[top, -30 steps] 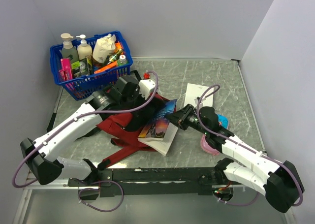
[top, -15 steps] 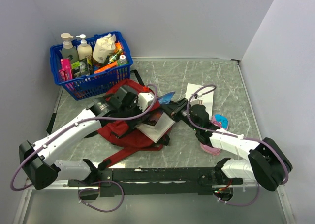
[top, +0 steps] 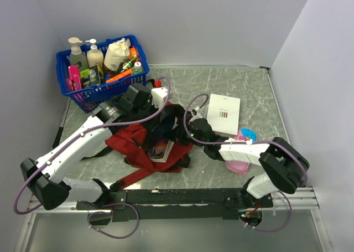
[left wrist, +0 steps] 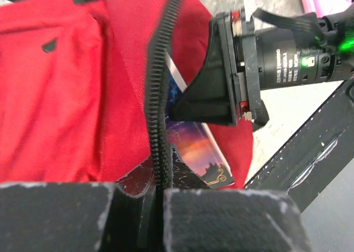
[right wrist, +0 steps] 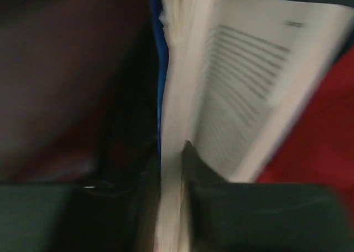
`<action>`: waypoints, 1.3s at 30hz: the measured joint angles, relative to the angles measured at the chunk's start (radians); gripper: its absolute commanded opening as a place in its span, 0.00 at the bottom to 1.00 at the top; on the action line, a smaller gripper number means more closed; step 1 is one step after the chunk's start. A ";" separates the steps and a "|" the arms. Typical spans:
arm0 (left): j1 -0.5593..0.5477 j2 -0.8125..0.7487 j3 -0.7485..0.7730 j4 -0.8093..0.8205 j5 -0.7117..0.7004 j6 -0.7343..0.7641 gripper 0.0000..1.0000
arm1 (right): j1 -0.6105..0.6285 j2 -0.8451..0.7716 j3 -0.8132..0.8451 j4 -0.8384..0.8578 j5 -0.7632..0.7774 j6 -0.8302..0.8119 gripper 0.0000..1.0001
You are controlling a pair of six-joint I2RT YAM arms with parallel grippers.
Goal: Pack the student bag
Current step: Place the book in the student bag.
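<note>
The student bag (top: 133, 144) lies in the middle of the table, dark red with black straps. My left gripper (top: 165, 118) is shut on the black zipper edge (left wrist: 155, 113) of its opening and holds that edge up. A paperback book (top: 164, 150) with a purple sunset cover (left wrist: 203, 152) sits partly inside the opening. My right gripper (top: 185, 133) is shut on the book's pages (right wrist: 243, 80), with a thin sheaf of them pinched between its fingers (right wrist: 215, 196). Red bag fabric (right wrist: 323, 135) shows beside the book.
A blue plastic basket (top: 105, 96) of bottles stands at the back left. A white flat booklet (top: 224, 113) lies right of the bag. A pink item (top: 239, 166) and a small blue one (top: 249, 134) lie by the right arm. Walls close three sides.
My right gripper has carried the book leftward from on top of the bag into its opening. The left gripper keeps the zipper edge and has shifted slightly.
</note>
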 measured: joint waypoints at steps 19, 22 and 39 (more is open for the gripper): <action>0.016 -0.001 0.006 0.002 -0.001 -0.009 0.01 | -0.039 -0.116 0.062 -0.394 -0.114 -0.219 0.07; 0.017 -0.001 0.007 0.003 -0.002 -0.008 0.01 | -0.039 -0.076 0.087 -0.438 -0.160 -0.243 0.00; 0.034 0.000 0.052 -0.002 -0.056 -0.008 0.01 | 0.041 0.307 0.219 -0.086 -0.278 -0.106 0.21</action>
